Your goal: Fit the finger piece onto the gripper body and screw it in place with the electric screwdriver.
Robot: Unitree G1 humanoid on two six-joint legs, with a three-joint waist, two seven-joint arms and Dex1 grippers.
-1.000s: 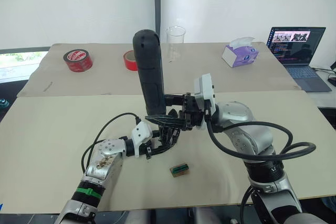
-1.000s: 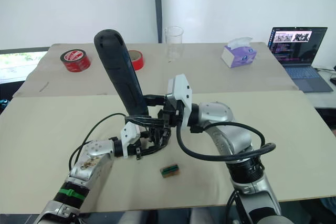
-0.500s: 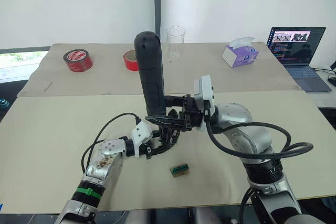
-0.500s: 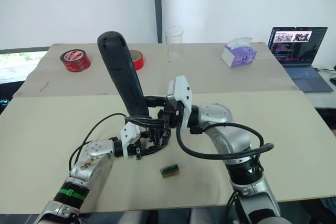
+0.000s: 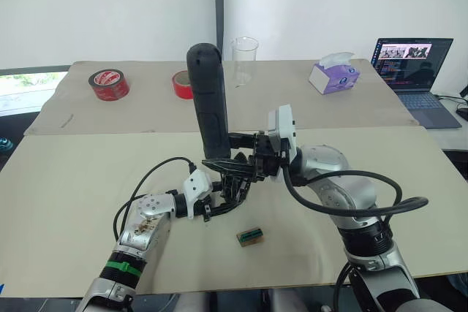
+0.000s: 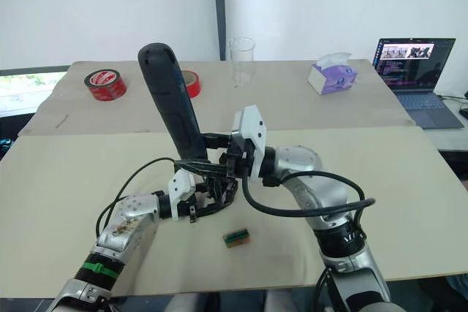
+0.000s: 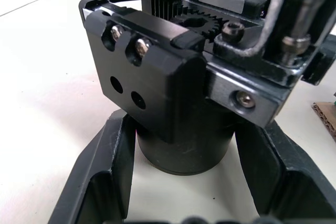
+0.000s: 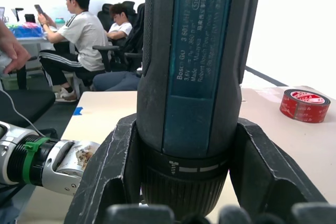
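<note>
Head pair high, wrist cameras close.
My head eyes both look down over the table (image 5: 73, 180); each wrist camera sits right against its load.

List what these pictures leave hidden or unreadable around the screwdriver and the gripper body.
- Bit of the electric screwdriver: in the head views, hidden behind the right gripper and the gripper body.
- Finger piece: cannot be picked out in the dark cluster held by the left gripper.
- Small green-brown block: too small to identify.
- Laptop screen: too small to read.
</note>
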